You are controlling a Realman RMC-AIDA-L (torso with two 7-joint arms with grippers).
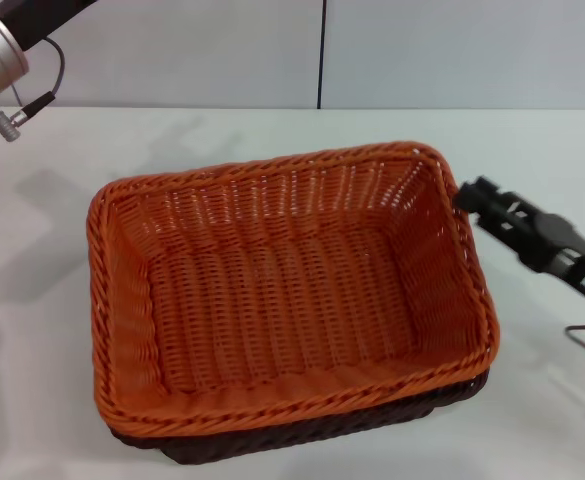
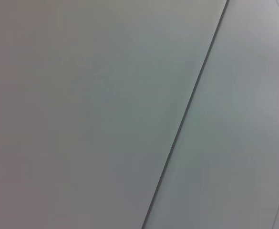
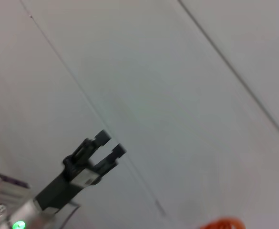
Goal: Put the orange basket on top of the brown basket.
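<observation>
Head view: the orange basket (image 1: 290, 290) sits nested on the brown basket (image 1: 312, 432) on the white table (image 1: 62, 400). The right gripper (image 1: 469, 198) hovers just beside its right rim; whether its fingers are parted cannot be told. Right wrist view: the left gripper (image 3: 109, 143) is raised, jaws apart, empty.

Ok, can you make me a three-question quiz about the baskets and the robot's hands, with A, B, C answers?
1. Where is the orange basket compared with the brown basket?
A) beside it B) on top of it C) under it
2. How many baskets are there?
A) one B) two C) three
3. The left gripper is:
A) open B) shut on a basket C) shut on a cup

1 B: brown weave peeks out beneath the orange rim.
2 B: one orange, one brown.
3 A: its fingers are apart, holding nothing; the right gripper sits beside the orange rim.
</observation>
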